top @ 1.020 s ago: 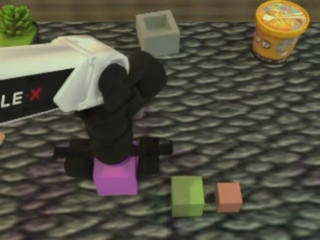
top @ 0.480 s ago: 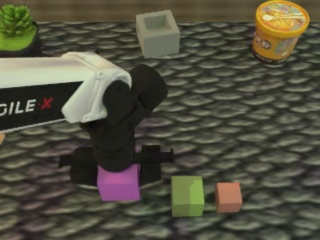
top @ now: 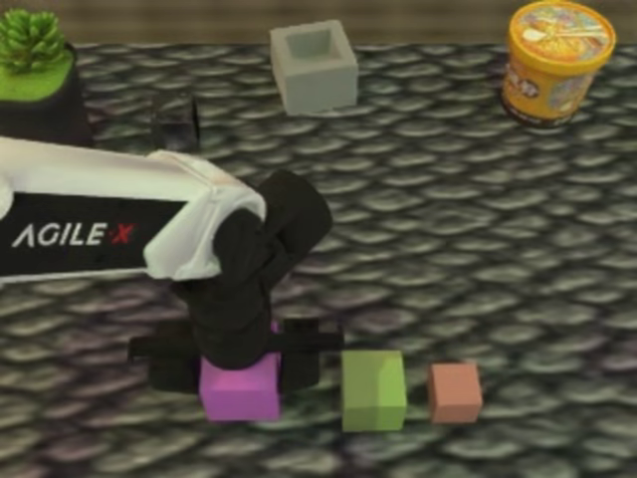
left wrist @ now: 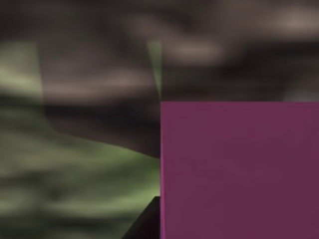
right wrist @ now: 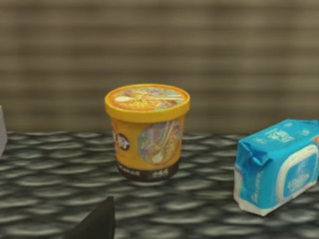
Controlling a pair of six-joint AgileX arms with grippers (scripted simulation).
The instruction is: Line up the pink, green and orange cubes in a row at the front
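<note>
At the near edge, the left gripper [top: 239, 360] clamps the pink cube [top: 240, 388], just left of the green cube [top: 373, 390] and orange cube [top: 456, 392]. The row looks nearly complete; release remains. The right arm is out of sight.

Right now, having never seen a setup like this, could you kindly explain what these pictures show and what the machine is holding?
This is a simulated two-armed AgileX robot at a table. The overhead picture looks down on it. The white-and-black left arm reaches to the front, its left end effector straddling the matte magenta-pink cube. The left wrist camera shows that cube's face up close. Beside it to the right sit the lime-green cube and the salmon-orange cube, forming a row. Farther back stand a hollow pale grey square box, a yellow printed noodle cup and a green potted plant. The right wrist camera sees the cup and a blue wipes packet.
</note>
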